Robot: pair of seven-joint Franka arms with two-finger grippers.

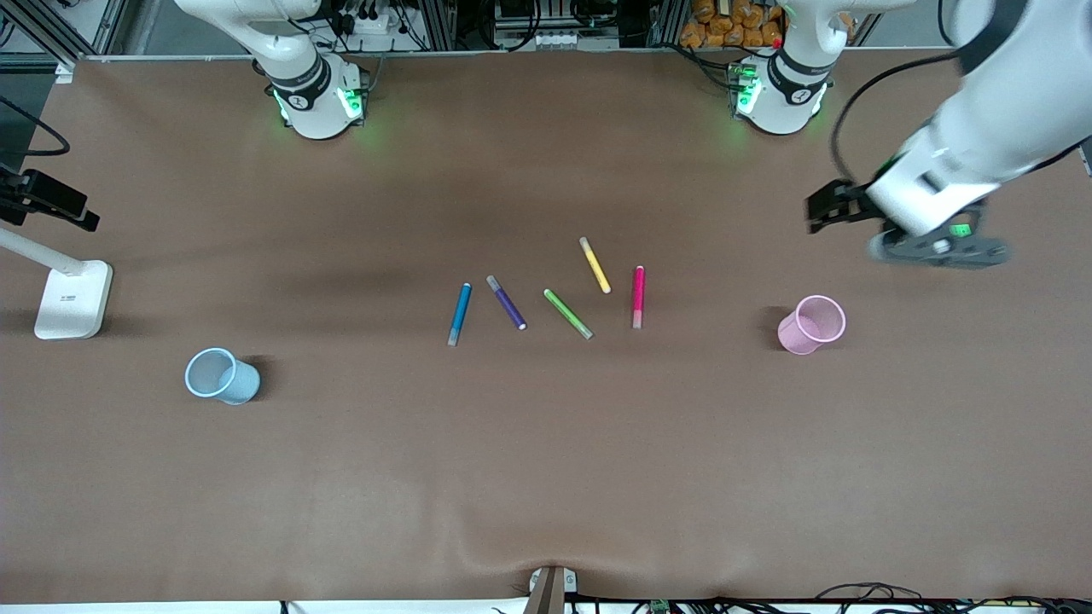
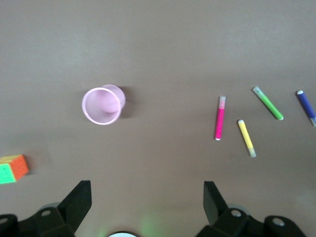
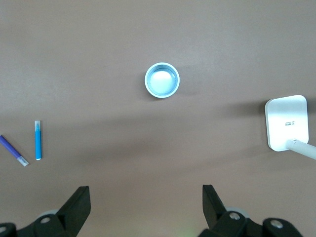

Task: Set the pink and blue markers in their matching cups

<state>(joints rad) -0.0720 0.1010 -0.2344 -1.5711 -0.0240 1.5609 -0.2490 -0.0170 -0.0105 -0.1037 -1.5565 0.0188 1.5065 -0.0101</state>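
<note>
The pink marker (image 1: 638, 296) lies flat near the table's middle and also shows in the left wrist view (image 2: 219, 117). The blue marker (image 1: 460, 313) lies in the same row, toward the right arm's end, and shows in the right wrist view (image 3: 38, 139). The pink cup (image 1: 810, 324) (image 2: 102, 105) stands upright toward the left arm's end. The blue cup (image 1: 220, 375) (image 3: 162, 80) stands toward the right arm's end. My left gripper (image 1: 938, 247) (image 2: 147, 190) hangs open and empty over bare table by the pink cup. My right gripper (image 3: 145, 193) is open and empty, high over bare table.
A dark purple pen (image 1: 507, 302), a green pen (image 1: 568, 314) and a yellow pen (image 1: 595, 265) lie between the two markers. A white lamp base (image 1: 74, 298) stands at the right arm's end. A colour cube (image 2: 13, 169) lies near the pink cup.
</note>
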